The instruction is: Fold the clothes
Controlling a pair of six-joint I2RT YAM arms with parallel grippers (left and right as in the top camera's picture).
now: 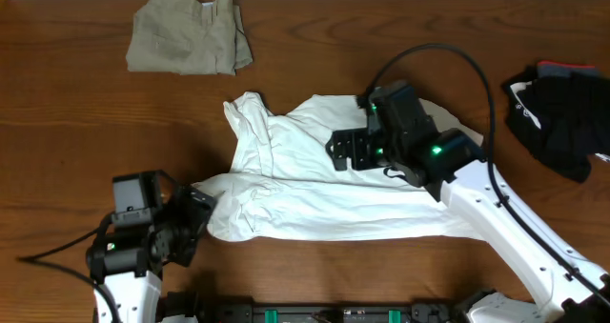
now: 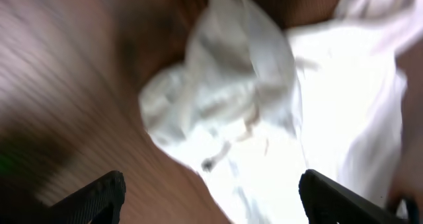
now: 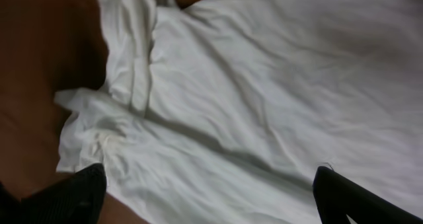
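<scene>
The white T-shirt (image 1: pixel 315 204) lies crumpled across the middle of the table, with no black print showing. My left gripper (image 1: pixel 202 209) sits at its left end, open, just off the bunched sleeve (image 2: pixel 225 98). In the blurred left wrist view the left gripper (image 2: pixel 211 187) holds nothing between its dark fingers (image 2: pixel 99 197). My right gripper (image 1: pixel 343 151) hovers over the shirt's upper middle. In its wrist view the right gripper (image 3: pixel 208 181) stands wide open above wrinkled cloth (image 3: pixel 264 98). Khaki trousers (image 1: pixel 186 42) lie folded at the back left. A black bundle (image 1: pixel 558 113) sits at the far right.
Bare brown wood (image 1: pixel 76 123) surrounds the shirt on the left. The right arm (image 1: pixel 515 228) crosses the front right corner, its cable (image 1: pixel 448 51) arching above the shirt. A dark rail (image 1: pixel 324 313) runs along the front edge.
</scene>
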